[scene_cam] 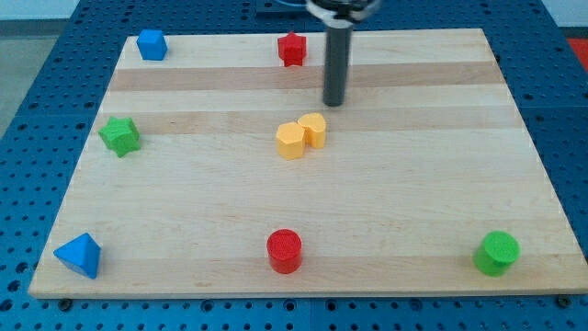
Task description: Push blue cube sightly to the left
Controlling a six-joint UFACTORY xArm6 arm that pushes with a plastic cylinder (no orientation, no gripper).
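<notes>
The blue cube sits at the board's top-left corner. My tip is the lower end of a dark rod coming down from the view's top centre. It stands far to the right of the blue cube, below and right of a red star-shaped block, and just above two yellow blocks. It touches no block.
Two yellow blocks touch each other near the board's centre. A green star-shaped block is at the left, a blue pyramid at bottom left, a red cylinder at bottom centre, a green cylinder at bottom right. The wooden board lies on blue pegboard.
</notes>
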